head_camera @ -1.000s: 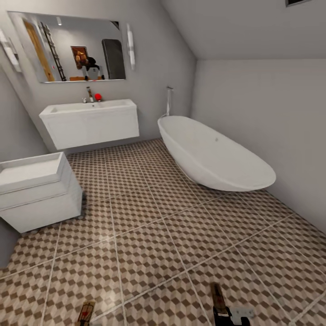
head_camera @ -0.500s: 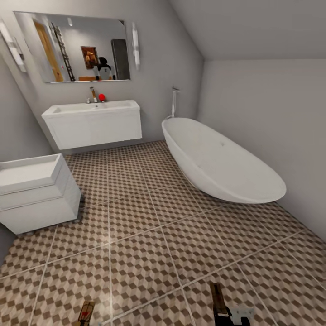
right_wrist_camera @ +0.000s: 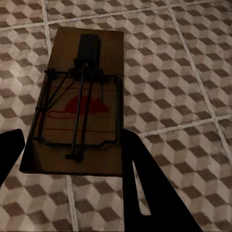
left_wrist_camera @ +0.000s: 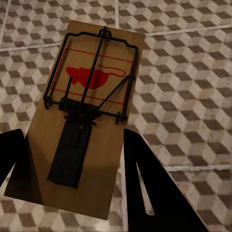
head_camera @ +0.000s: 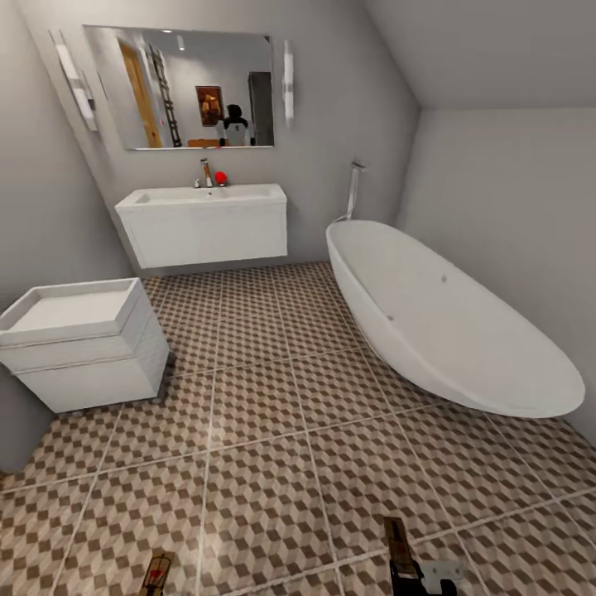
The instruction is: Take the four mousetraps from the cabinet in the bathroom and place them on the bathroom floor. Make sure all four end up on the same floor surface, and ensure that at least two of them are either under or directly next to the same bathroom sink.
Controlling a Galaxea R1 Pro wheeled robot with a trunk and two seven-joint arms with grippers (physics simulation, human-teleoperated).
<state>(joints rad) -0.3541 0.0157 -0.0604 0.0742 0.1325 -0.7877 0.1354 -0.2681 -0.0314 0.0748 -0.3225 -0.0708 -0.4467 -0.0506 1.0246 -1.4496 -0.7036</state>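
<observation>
- Across the middle of the head view, the bathroom floor (head_camera: 273,463) is seen as a wide open run of cube-patterned tiles, bounded by the white boxy unit (head_camera: 83,343) on the left and the bathtub (head_camera: 443,319) on the right.
- At the far wall, a wall-hung sink (head_camera: 205,222) is mounted under a mirror (head_camera: 186,87); a gap is left between its underside and the tiles.
- A sloped ceiling is seen over the tub side, closing in that corner.
- At the lower edge of the head view, the left mousetrap (head_camera: 156,571) and the right mousetrap (head_camera: 399,550) are cut off by the frame, well apart from each other.
- Left gripper (left_wrist_camera: 72,159): pinched on the left mousetrap (left_wrist_camera: 84,116), the board held between dark fingers (left_wrist_camera: 154,193) above the tiles, spring and red mouse mark facing the camera.
- Right gripper (right_wrist_camera: 72,159): clamped on the right mousetrap (right_wrist_camera: 77,101) the same way, the board in shadow.
- Finger contact points are hidden behind the boards.
- Small items by the tap (head_camera: 207,174) are too small to identify.
</observation>
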